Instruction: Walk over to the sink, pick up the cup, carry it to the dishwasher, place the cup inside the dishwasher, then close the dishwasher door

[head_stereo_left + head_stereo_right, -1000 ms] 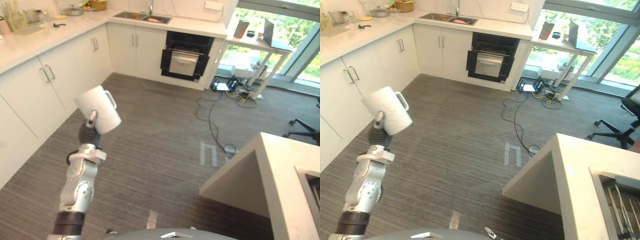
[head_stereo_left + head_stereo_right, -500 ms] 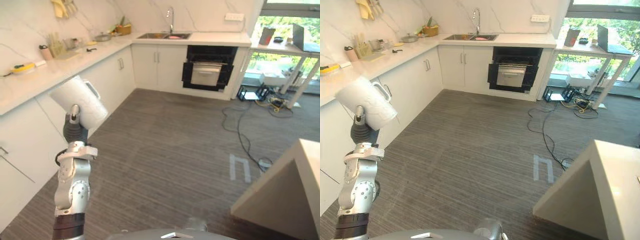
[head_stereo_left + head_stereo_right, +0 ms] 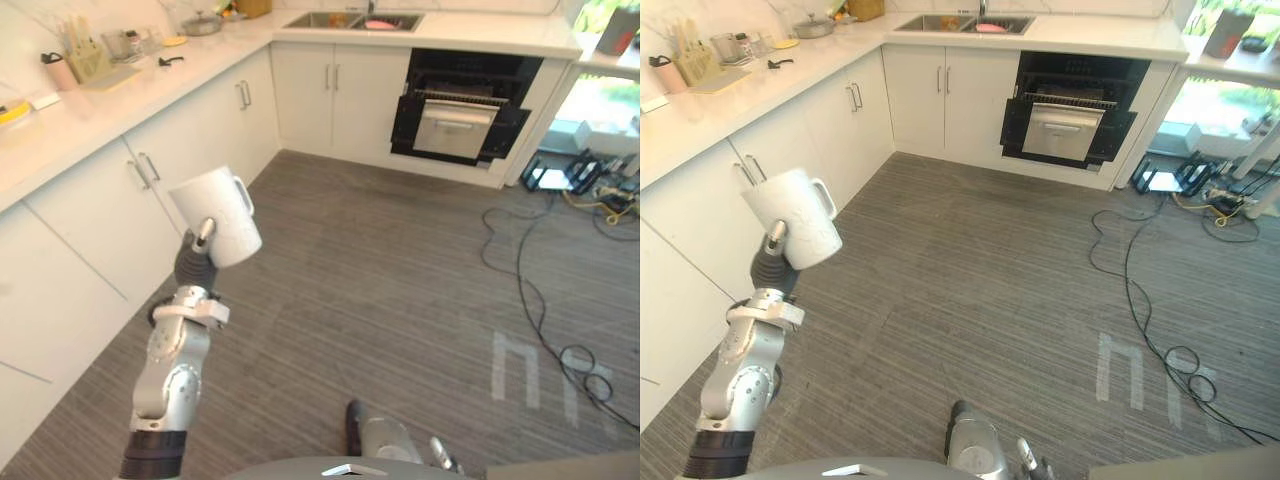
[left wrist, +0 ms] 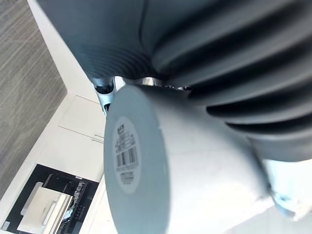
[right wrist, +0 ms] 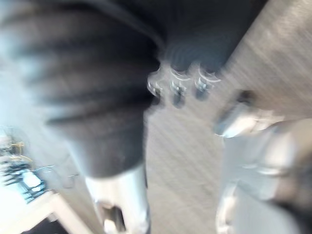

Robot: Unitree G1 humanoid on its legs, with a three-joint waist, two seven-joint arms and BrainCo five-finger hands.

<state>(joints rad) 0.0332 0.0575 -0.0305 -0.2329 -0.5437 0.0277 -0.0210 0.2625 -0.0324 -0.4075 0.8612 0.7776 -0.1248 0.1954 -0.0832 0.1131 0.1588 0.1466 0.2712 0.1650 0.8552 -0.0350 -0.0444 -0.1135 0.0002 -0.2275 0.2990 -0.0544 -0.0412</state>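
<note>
Left hand (image 3: 196, 262) is clamped on the cup, raised in front of the robot out over the floor, with a silver-tipped finger lying up the cup's side.

Grey striped floor (image 3: 380, 290) lies open between the robot and the far wall. White cupboards (image 3: 85, 225) run along the left side and turn the corner under the pale desk (image 3: 95, 95). Set into the far run is the black dishwasher (image 3: 462, 105), its door dropped partway open with a silver panel showing inside; it is well apart from the robot. Just to its left, sunk in the desk, is the sink (image 3: 350, 20), with something pink in it. The white cup (image 3: 218, 212) sits tilted in the grip, its handle turned toward the dishwasher side; the left wrist view shows its base (image 4: 127, 161) with a barcode label. The right hand (image 5: 178, 87) hangs low above the floor, its fingers spread.

Judging by this, the pick-up is done and the carry is in hand. The next move calls for walking across the open floor to the dishwasher with the grip steady, then lowering the cup past the open door before letting go; closing the door comes last.
</note>
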